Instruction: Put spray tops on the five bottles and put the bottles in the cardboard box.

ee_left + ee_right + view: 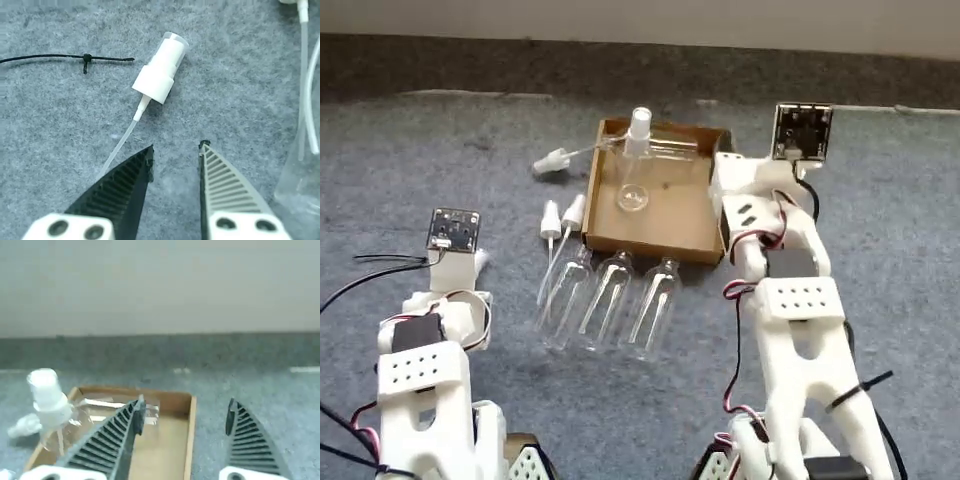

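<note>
The left claw (176, 148), partly open and empty, is held over the table surface (240, 75), with a loose spray top (159, 70) lying just ahead of its fingertips. The top is judged light and rigid at its white collar. Its thin dip tube (122, 142) would bend if pinched, so the collar is where it is best gripped.

The three uncapped bottles (610, 300), laid side by side at lower centre of the high view, are judged light, smooth and apt to roll. Each is best taken around the body near the neck.

The right claw (185, 405), likewise open and empty, is poised near the cardboard box (620, 238) at upper centre, in which one capped bottle (634, 170) stands.

The tube's run toward the dark finger is given by the left wrist view. The overall layout, including two further tops (563, 215) just beside the box's left wall, is supplied by the high view.
</note>
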Motion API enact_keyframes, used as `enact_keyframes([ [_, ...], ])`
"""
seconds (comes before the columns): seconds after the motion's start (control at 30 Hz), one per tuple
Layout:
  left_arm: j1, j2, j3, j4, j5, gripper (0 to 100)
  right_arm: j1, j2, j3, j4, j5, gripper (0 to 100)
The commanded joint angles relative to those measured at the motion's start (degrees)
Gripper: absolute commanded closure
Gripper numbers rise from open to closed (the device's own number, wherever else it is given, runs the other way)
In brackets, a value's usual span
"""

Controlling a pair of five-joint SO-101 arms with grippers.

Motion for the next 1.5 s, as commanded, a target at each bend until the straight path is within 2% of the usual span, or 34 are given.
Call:
enact_keyframes([
  [0.0, 1.10, -0.66, -0.31, -0.88, -0.35, 85, 0.66, 9.45, -12.00, 6.29, 4.04, 77.7],
  [0.13, 1.10, -0.66, -0.13, -0.88, -0.35, 85, -1.19, 25.98, -26.77, 9.89, 10.90, 77.6],
  [0.37, 1.10, -0.66, -0.13, -0.88, -0.44, 85, -4.62, 46.02, -46.02, 10.07, 31.82, 77.6],
  [0.5, 1.10, -0.66, -0.13, -0.97, -0.44, 85, -6.81, 49.98, -47.60, 10.33, 40.70, 77.6],
  [0.6, 1.10, -0.48, -0.04, -2.20, -0.44, 85, -7.43, 50.77, -46.20, 10.33, 44.48, 77.5],
  [0.8, 1.10, -0.31, -0.04, -2.81, -0.53, 85, -10.07, 51.12, -43.38, 9.98, 49.93, 77.4],
  [1.17, 1.10, -0.40, -0.04, -2.55, -0.53, 85, -10.68, 55.52, -43.47, 9.98, 50.11, 77.4],
  [1.47, 1.10, -0.31, 0.04, -2.55, -0.53, 85, -10.68, 73.36, -63.34, 9.19, 49.85, 77.4],
])
